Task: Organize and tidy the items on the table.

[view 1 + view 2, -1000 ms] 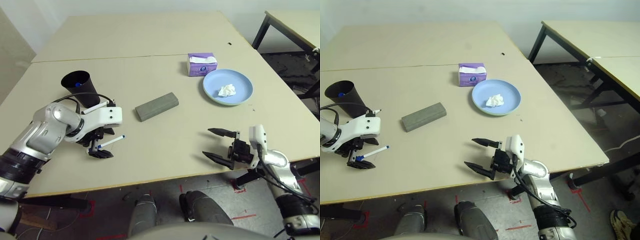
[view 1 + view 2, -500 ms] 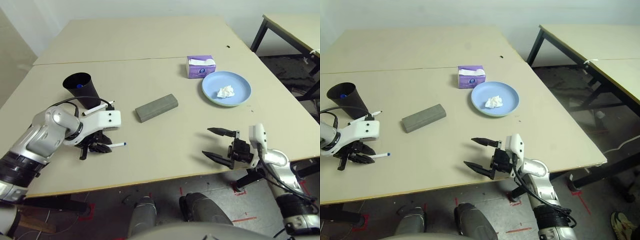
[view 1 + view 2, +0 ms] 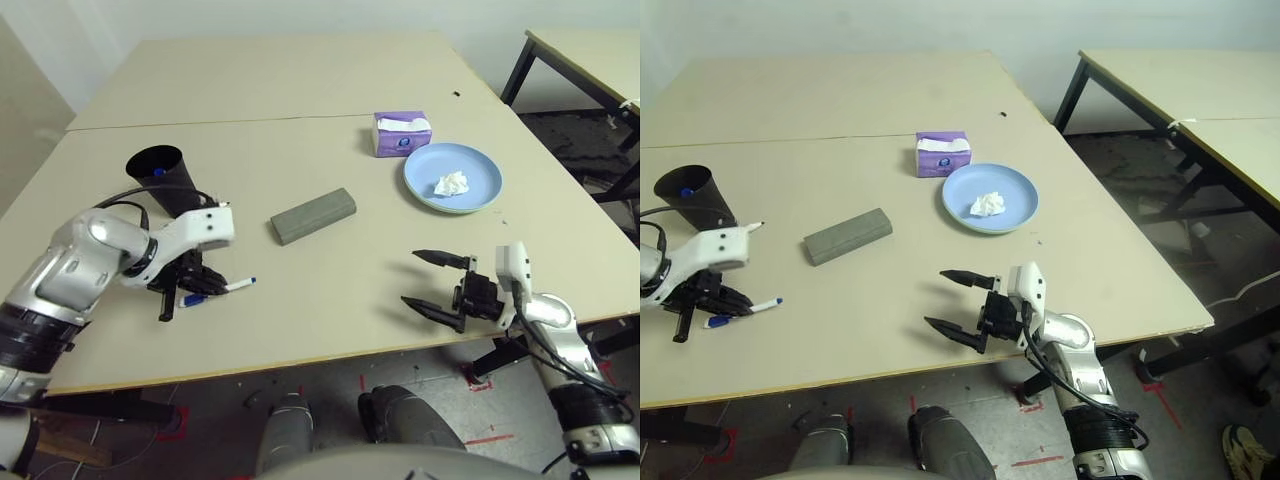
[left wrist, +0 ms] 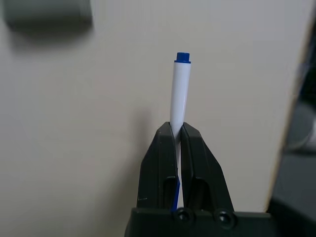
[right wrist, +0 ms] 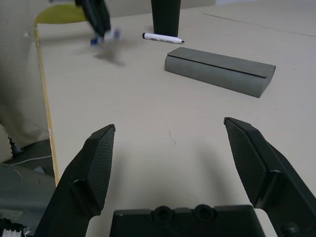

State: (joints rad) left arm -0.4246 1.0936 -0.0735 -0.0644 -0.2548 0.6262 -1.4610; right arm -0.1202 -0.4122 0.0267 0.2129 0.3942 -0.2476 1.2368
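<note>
My left gripper (image 3: 185, 293) is shut on the white blue-capped marker (image 3: 222, 290), which sticks out past the fingertips (image 4: 180, 89) just above the table (image 3: 330, 290). Behind it stands the black cup (image 3: 165, 178), a blue-tipped thing inside it. The black-capped marker (image 5: 163, 37) lies at the cup's foot. The grey glasses case (image 3: 313, 214), shut, lies mid-table. A crumpled tissue (image 3: 452, 184) rests on the blue plate (image 3: 480, 165) at the right. My right gripper (image 3: 432, 285) hovers open near the front edge, with nothing between its fingers (image 5: 101, 153).
A purple tissue box (image 3: 402, 132) stands just behind the plate. A seam (image 3: 250, 117) crosses the tabletop behind the cup and box. A second table with black legs (image 3: 590, 45) stands off to the right.
My left gripper has shut on the blue-capped marker and raised it slightly off the table. The right arm has hardly moved.
</note>
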